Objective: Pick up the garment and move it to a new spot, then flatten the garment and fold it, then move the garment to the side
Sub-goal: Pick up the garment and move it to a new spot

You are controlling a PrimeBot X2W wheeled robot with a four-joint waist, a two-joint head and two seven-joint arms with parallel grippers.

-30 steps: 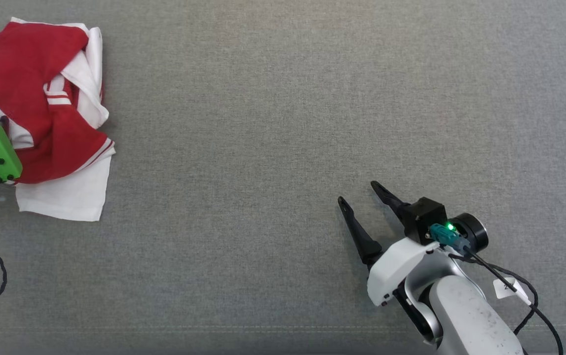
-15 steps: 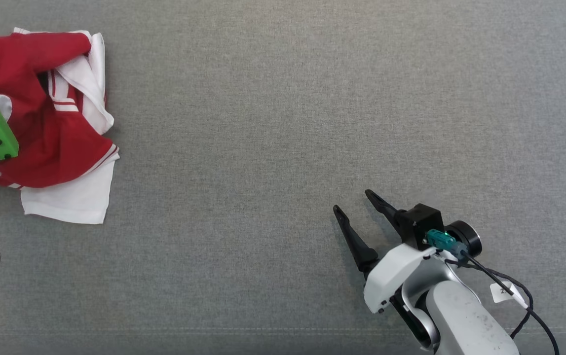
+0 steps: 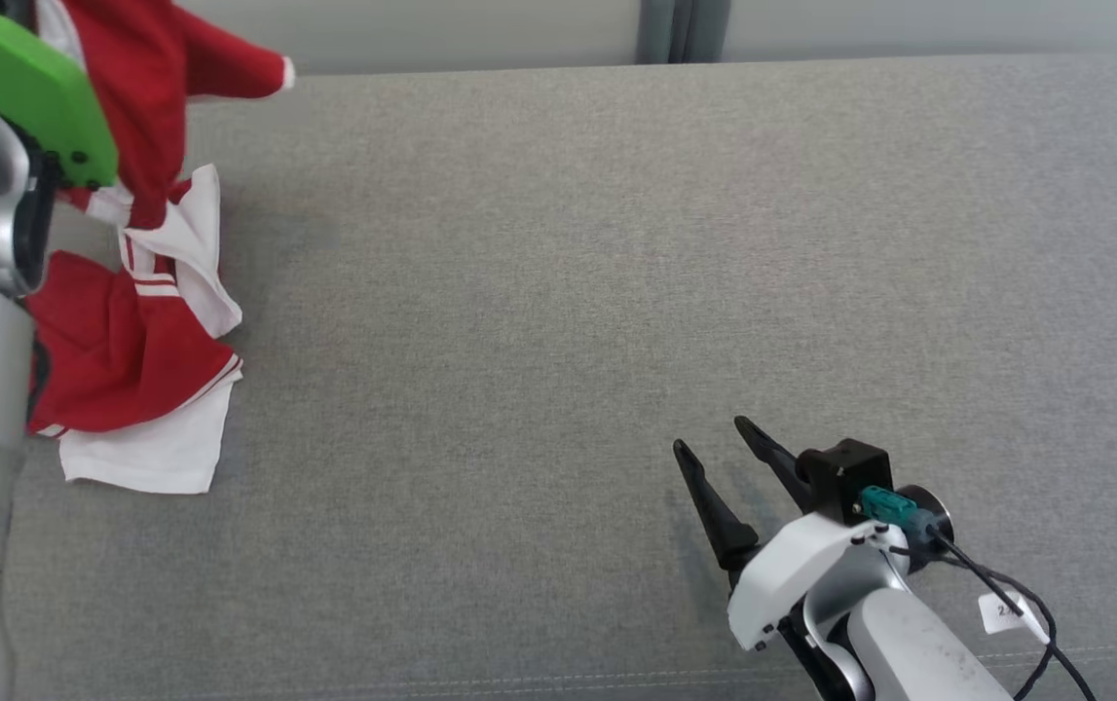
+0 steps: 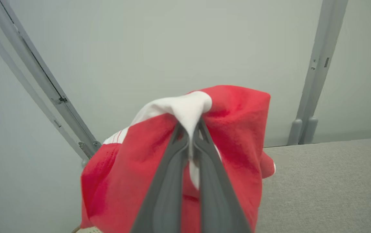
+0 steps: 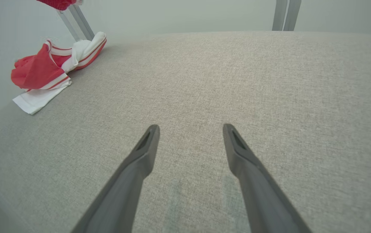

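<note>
Red-and-white garment [image 3: 130, 331]: held up over the far-left end of the grey worktop [image 3: 558, 292], near its back edge. All of it is hanging in the air from my left jaws. A separate red-and-white pile is resting crumpled on the worktop.

Left jaws: in the left wrist view they are pinching closed on a bunched ridge of the garment [image 4: 237, 129], white and red cloth draping down both sides of them. As far as I can tell, I am gripping mid-bunch, not a corner or an edge.

Right jaws: standing wide open and holding nothing. They are hovering low over bare worktop at the near right, well apart from the garment. In the right wrist view the separate pile is lying far off at the upper left.

Progress, my judgement: I am working on the first step only. The pick-up is under way: cloth is gripped, and none of it is resting on the surface, so the garment is clear of the worktop. Remaining steps:
- carrying it to a new spot (the open middle of the worktop is looking suitable)
- flattening
- folding
- moving it aside

No flattening or fold is showing yet, and the garment is looking fully rumpled. I am expecting to need the right jaws for the spreading.
</note>
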